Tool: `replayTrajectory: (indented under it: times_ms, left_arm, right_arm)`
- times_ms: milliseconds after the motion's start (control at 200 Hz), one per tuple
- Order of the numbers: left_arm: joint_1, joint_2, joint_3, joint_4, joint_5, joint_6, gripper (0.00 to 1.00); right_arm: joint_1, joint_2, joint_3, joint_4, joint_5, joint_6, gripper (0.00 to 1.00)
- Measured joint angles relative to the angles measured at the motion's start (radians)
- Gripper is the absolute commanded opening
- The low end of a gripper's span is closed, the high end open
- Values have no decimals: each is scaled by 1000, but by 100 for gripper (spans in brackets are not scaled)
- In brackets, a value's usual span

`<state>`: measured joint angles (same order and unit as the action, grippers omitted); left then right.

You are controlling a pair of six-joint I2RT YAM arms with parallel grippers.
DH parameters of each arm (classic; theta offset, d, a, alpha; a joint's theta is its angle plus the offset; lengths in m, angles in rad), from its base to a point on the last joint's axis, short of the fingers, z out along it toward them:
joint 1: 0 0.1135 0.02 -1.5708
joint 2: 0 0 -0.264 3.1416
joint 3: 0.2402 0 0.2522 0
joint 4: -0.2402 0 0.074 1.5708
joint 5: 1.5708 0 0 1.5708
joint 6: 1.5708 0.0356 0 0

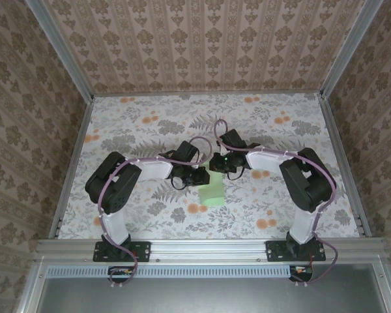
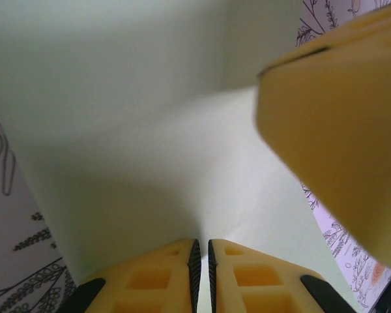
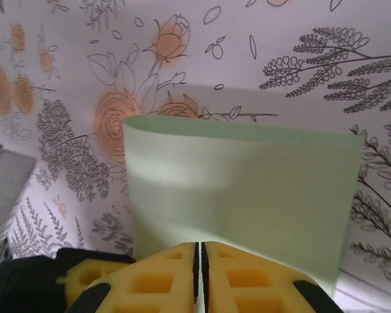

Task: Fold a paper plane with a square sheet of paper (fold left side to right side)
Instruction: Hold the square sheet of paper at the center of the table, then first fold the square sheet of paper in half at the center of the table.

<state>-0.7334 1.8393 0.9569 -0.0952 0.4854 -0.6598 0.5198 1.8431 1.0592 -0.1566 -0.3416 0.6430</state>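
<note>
Grippers meet near the centre of the top view, above the flower-printed table point(image 1: 137, 124). On the left, the left gripper point(image 1: 197, 176) has its tip at the upper left edge of the paper plane point(image 1: 214, 193), here a pale-green sheet lying just below and between the two grippers. In the left wrist view its yellow fingers point(image 2: 163, 277), at the bottom edge of the frame, are pressed together on the near edge of the green paper. A sliver of green shows in the slit between them, and the sheet sweeps up and away in a smooth curve across most of the frame. Another yellow finger looms at the upper right there; I cannot tell whether it touches the paper. Further right in the top view, the right gripper point(image 1: 223, 163) sits at the sheet's top edge. In the right wrist view its jaws are likewise nipped tight on the paper's lower edge, and the sheet stands ahead of them as a bowed wall, with floral cloth beyond.
</note>
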Motion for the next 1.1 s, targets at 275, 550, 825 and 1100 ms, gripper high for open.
replayTrajectory:
  times_ms: [275,550,825,1100]
  left_arm:
    - [0,0,0,0,0,0,16]
    - [-3,-11,-8,0,-4,1,16]
    - [-7,-45,-48,2,-3,1,16]
    - [-18,-81,-88,-12,-3,1,16]
  right_arm:
    - [0,72,34,-6,-7,0,13]
    - [0,99,81,-59,-7,0,12]
    - [-2,108,101,-88,-7,0,12]
    - [-5,109,104,-94,-7,-1,12]
